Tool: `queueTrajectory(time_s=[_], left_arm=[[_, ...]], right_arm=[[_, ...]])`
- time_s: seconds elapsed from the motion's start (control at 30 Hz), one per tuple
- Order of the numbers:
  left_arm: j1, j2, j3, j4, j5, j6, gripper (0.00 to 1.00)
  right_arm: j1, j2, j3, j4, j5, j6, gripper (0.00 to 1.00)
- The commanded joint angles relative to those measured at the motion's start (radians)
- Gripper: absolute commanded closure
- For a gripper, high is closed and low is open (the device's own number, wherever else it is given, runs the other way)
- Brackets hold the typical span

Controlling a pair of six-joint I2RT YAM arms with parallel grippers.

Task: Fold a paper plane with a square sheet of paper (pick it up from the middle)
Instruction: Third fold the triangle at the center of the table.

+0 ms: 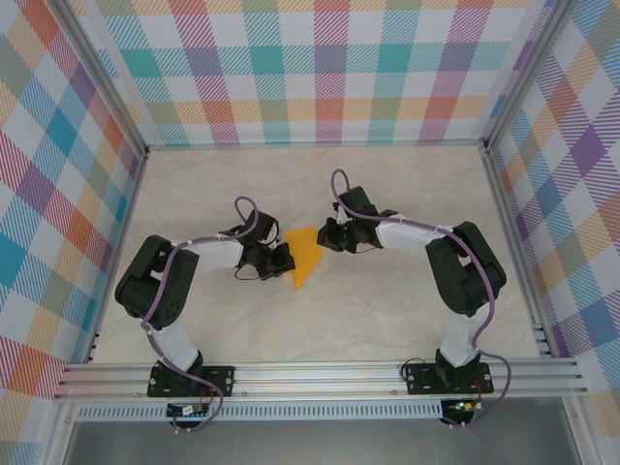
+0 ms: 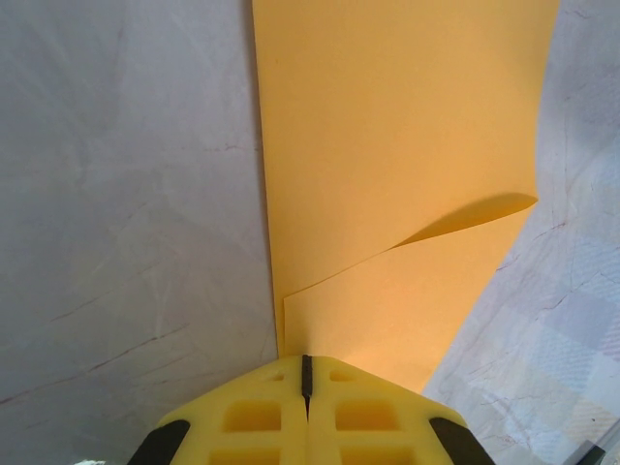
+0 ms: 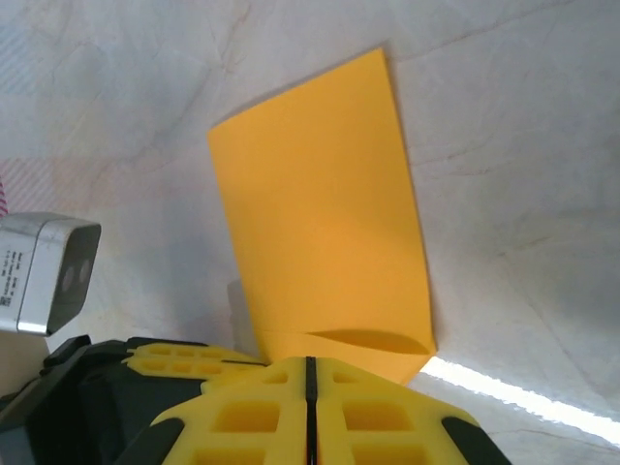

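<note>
From my station, the thin orange-yellow sheet of paper (image 1: pixel 306 252) lies at about the centre of the pale marble-patterned table (image 1: pixel 407 194), well apart from every edge. It is already folded. In the overhead view it reads as a broad wedge, wide toward the far edge and narrowing to a point toward the near edge. The two arms reach in from either side: the left jaws at the paper's left edge, nearer the point, and the right jaws at its right edge, nearer the wide end.

In the left wrist view the paper (image 2: pixel 387 136) runs away from the yellow fingers (image 2: pixel 252 417), which are pressed together with just a thin dark seam between them. I see no paper in that seam. The tips sit at the sheet's near edge, and I cannot tell whether they press on it. An upper layer lies over a lower one, its free edge curling up a little and throwing a shadow.

The right wrist view is much the same — the yellow fingers (image 3: pixel 242 417) are closed tight on each other, nothing between them, with their tips at the edge of the paper (image 3: pixel 320 213). A small lifted lip of fold sits just ahead of them. To the left, a pale grey camera block (image 3: pixel 44 271) on black hardware sits close by.

Checked pastel panels (image 1: pixel 291 68) wall the table on three sides.
</note>
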Motion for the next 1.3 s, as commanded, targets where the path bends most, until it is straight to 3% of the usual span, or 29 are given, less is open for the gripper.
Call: queueTrajectory(time_s=[0.0, 0.6, 0.97, 1.27], left_arm=[[-0.007, 0.028, -0.007, -0.08, -0.071, 0.014, 0.99], [-0.008, -0.009, -0.007, -0.062, -0.049, 0.015, 0.99], [-0.016, -0.166, -0.019, -0.007, 0.069, 0.005, 0.92], [-0.077, -0.091, -0.013, -0.026, 0.073, -0.013, 0.97]], right_arm=[[0.033, 0.034, -0.033, 0.032, -0.072, 0.042, 0.93], [0.07, 0.139, -0.028, 0.044, -0.058, 0.096, 0.94], [0.07, 0.141, -0.041, 0.02, -0.03, 0.102, 0.95], [0.07, 0.149, -0.032, 0.003, -0.022, 0.113, 0.95]])
